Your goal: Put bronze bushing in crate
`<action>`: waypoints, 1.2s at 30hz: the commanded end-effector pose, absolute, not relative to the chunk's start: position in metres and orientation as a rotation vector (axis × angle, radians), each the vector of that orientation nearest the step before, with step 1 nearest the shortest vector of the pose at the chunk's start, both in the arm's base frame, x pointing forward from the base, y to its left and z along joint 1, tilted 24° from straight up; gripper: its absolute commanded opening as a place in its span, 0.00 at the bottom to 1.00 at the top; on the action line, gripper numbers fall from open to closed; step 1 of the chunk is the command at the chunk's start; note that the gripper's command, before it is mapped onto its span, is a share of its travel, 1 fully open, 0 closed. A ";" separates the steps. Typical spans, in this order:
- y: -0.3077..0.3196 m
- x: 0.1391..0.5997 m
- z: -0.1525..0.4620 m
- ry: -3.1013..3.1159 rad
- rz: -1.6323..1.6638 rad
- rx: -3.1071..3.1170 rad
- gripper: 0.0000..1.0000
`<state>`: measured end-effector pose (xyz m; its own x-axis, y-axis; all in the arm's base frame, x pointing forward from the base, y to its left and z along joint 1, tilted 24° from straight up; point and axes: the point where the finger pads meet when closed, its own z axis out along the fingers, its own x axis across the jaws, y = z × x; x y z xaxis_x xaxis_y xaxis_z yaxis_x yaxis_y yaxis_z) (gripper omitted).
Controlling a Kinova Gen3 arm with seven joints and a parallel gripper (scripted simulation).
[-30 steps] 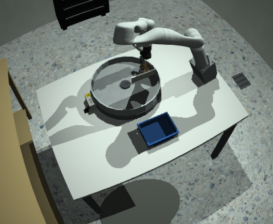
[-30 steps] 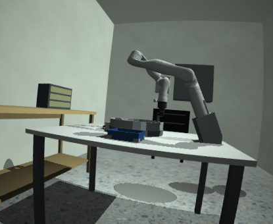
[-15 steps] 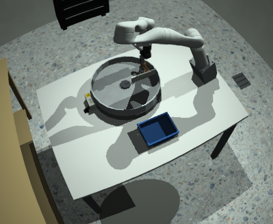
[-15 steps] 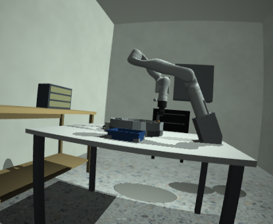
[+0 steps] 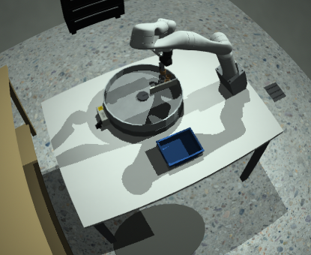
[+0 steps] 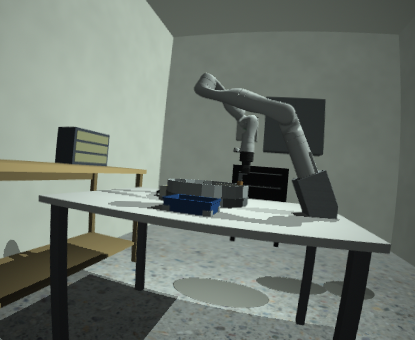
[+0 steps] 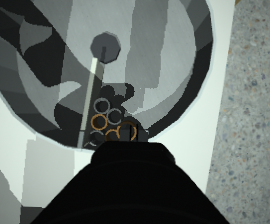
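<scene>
The round grey turning table (image 5: pixel 143 98) stands at the back middle of the white table. Several ring-shaped bushings lie in a cluster near its far rim. In the wrist view I see bronze bushings (image 7: pixel 99 122) and grey bushings (image 7: pixel 102 106) beside the table's light divider bar (image 7: pixel 89 97). My gripper (image 5: pixel 165 68) is over that cluster and is shut on a bronze bushing (image 7: pixel 127 131), held just above the others. The gripper also shows in the exterior view (image 6: pixel 244 172). The blue crate (image 5: pixel 180 146) sits in front of the turning table, apart from the gripper.
The arm's base (image 5: pixel 231 79) stands at the table's back right. A control box (image 5: pixel 100 112) is on the turning table's left side. A wooden shelf (image 5: pixel 8 157) stands to the left and a black cabinet (image 5: pixel 92 11) behind.
</scene>
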<state>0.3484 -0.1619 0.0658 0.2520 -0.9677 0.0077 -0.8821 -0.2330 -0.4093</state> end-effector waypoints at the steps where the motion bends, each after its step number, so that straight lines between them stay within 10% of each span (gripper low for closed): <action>1: -0.162 0.349 0.066 1.703 -0.376 -2.207 0.00; 36: -0.166 0.333 0.101 1.704 -0.375 -2.207 0.00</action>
